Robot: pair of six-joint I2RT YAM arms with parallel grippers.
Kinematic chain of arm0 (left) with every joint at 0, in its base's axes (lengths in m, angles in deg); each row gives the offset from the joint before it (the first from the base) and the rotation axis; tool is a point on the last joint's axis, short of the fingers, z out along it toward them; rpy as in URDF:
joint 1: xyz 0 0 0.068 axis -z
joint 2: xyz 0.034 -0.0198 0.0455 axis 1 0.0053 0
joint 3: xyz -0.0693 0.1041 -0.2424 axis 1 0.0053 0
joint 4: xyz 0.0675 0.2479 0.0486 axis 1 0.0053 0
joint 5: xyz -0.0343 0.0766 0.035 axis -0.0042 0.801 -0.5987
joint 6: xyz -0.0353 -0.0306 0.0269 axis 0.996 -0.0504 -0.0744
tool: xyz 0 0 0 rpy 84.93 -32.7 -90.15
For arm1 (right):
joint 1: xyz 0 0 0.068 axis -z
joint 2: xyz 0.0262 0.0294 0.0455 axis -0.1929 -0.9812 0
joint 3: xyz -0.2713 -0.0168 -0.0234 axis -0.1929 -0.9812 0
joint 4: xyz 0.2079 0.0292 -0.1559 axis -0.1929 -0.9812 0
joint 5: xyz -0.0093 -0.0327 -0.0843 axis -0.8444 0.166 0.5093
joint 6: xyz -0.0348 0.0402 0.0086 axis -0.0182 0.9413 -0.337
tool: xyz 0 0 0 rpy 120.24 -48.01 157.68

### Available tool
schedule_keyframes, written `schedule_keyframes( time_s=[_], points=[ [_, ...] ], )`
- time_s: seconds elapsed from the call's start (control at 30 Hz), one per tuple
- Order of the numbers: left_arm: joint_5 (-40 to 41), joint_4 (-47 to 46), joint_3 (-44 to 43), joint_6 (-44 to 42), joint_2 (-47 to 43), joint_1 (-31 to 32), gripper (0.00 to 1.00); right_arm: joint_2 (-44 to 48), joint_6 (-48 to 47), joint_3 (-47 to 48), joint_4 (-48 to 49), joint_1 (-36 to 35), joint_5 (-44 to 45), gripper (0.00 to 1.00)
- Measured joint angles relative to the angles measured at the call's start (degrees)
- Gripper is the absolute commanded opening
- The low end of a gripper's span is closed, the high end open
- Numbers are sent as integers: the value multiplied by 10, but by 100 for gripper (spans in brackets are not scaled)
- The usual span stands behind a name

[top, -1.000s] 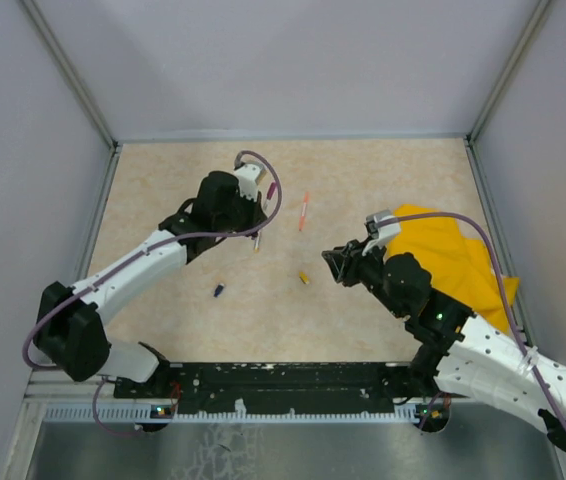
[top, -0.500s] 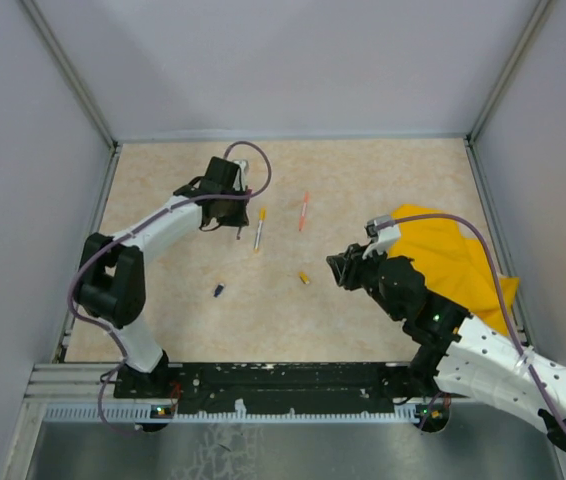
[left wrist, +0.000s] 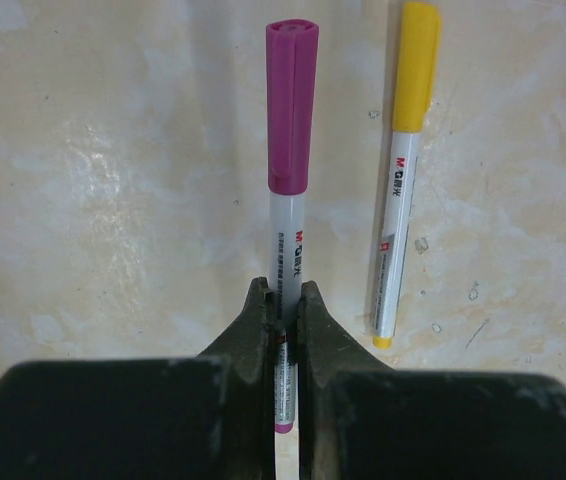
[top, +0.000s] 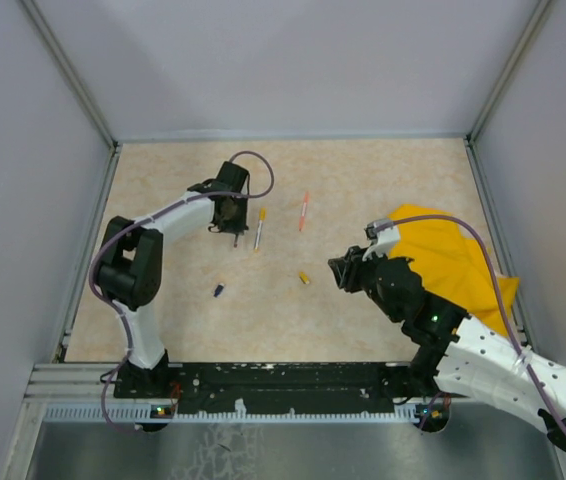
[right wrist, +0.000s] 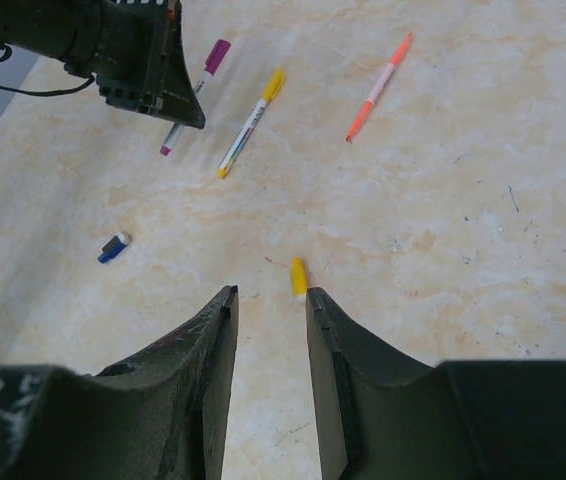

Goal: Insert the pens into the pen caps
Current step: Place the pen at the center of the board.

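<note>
As the left hand (left wrist: pixel 283 296) clamps the capped purple pen (left wrist: pixel 289 215), the right hand (right wrist: pixel 268 305) hangs parted, empty.
Its jaws frame the yellow cap (right wrist: pixel 298 277), seemingly to grab it.

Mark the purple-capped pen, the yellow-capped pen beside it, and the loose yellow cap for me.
purple-capped pen (left wrist: pixel 287 235): left wrist view, on the white barrel just below its cap.
yellow-capped pen (left wrist: pixel 397 190): left wrist view, on the white barrel just below its cap.
loose yellow cap (right wrist: pixel 298 277): right wrist view, on the middle of the cap.
</note>
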Motion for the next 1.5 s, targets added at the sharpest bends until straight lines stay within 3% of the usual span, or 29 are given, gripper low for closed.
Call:
schedule_keyframes(
  time_s=[0.3,0.7,1.13,1.5],
  points=[
    [12,0,-9,3,37,0,8,-4,5,-6,-4,0,0,34],
    [19,-3,-17,3,49,0,26,-11,6,-6,-4,0,0,34],
    [17,-2,-17,3,47,-2,31,-30,6,-6,-12,0,2,34],
    [-43,-16,-12,-15,-50,-2,35,-52,3,35,-61,0,17,35]
  ],
)
